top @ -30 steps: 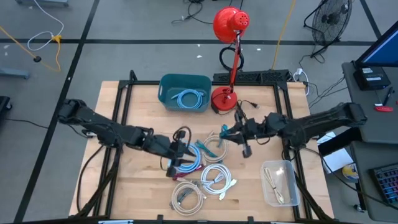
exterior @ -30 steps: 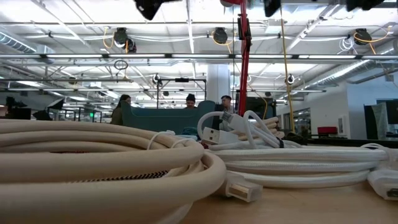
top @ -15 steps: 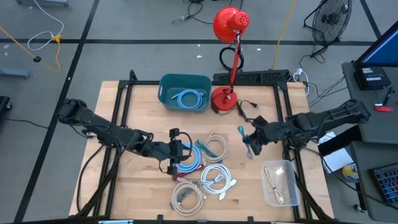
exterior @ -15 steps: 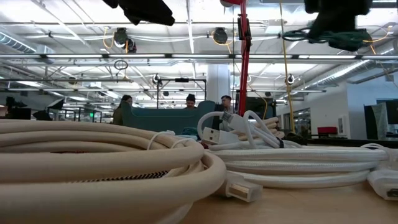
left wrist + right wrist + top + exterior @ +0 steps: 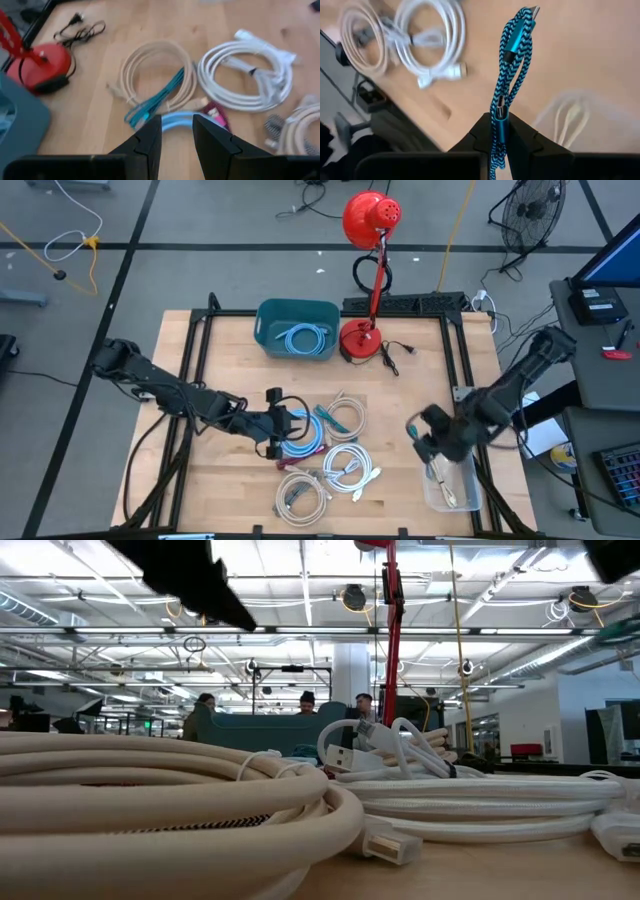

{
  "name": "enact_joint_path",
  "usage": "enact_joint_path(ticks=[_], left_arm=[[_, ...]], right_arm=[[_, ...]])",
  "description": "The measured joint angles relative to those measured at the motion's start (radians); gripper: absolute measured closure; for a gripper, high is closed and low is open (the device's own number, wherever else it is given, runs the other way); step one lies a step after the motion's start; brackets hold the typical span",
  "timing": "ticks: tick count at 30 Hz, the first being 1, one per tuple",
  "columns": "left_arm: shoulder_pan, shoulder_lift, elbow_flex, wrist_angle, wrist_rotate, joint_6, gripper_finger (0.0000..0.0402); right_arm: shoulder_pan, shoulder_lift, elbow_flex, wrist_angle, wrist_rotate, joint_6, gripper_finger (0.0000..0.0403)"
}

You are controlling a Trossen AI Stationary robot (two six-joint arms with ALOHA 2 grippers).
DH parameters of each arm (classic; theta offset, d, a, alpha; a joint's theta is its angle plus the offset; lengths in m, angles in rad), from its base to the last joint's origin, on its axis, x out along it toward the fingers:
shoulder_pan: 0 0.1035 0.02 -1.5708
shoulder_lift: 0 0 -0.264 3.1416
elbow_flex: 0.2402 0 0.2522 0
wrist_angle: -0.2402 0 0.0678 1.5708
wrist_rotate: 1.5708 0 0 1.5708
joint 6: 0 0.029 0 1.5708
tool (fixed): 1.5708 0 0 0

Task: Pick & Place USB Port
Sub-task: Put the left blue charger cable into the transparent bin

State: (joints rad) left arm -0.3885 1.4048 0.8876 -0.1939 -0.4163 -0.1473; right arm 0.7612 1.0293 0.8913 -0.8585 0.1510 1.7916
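Note:
My right gripper [image 5: 425,445] is shut on a folded teal-and-black braided USB cable [image 5: 512,70] and hangs beside the far left corner of the clear tub [image 5: 450,475]. My left gripper [image 5: 287,425] stands open over the cable pile at mid-table. Its fingers [image 5: 150,137] slant down on either side of a light blue cable coil [image 5: 182,119], and I cannot tell whether they touch it. A beige coil [image 5: 155,75] with a teal cable [image 5: 160,97] across it and a white coil [image 5: 245,75] lie flat on the wood. My right gripper pinches the folded braided cable near one end [image 5: 501,112] between its two fingers. Several strands run side by side through the hold. The bundle sticks out past the fingertips to a metal plug [image 5: 534,10] and is lifted clear of the table.
A teal bin [image 5: 297,328] holding a blue cable stands at the far middle, with a red lamp's base [image 5: 358,338] and a black cord [image 5: 395,355] beside it. Another beige coil lies near the front edge. The clear tub holds a pale cable [image 5: 570,120].
My right gripper has carried the braided cable from mid-table toward the right and near edges, up to the clear tub, rolling and tipping down on the way. My left gripper has sunk a little toward the light blue coil and tipped further down.

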Motion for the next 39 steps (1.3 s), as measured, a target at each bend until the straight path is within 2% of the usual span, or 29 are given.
enact_joint_path(ticks=[3, 6, 11, 18, 23, 34, 39], left_arm=[[0.0, 0.0, -0.065, 0.067, -0.004, -0.013, 0.0287], [0.0, 0.0, -0.122, 0.149, -0.004, -0.013, 0.0287], [-0.002, 0.0, -0.179, 0.237, 0.021, -0.014, 0.0287], [-0.035, 0.0, -0.188, 0.279, 0.022, 0.011, 0.0287], [-0.051, 0.0, -0.188, 0.308, 0.022, 0.033, 0.0287], [-0.053, 0.0, -0.188, 0.311, 0.022, 0.032, 0.0287], [-0.069, 0.0, -0.188, 0.311, 0.014, 0.033, 0.0287]], right_arm=[[0.104, 0.035, 0.019, -0.005, 0.017, 0.145, 0.0381], [0.184, 0.077, 0.066, -0.089, 0.051, 0.275, 0.0381], [0.26, 0.145, 0.125, -0.229, 0.042, 0.438, 0.0381], [0.247, 0.239, 0.126, -0.264, -0.059, 0.444, 0.038], [0.248, 0.294, 0.126, -0.323, -0.184, 0.448, 0.0381], [0.249, 0.346, 0.125, -0.324, -0.237, 0.431, 0.038], [0.252, 0.356, 0.063, -0.237, -0.288, 0.43, 0.038]])
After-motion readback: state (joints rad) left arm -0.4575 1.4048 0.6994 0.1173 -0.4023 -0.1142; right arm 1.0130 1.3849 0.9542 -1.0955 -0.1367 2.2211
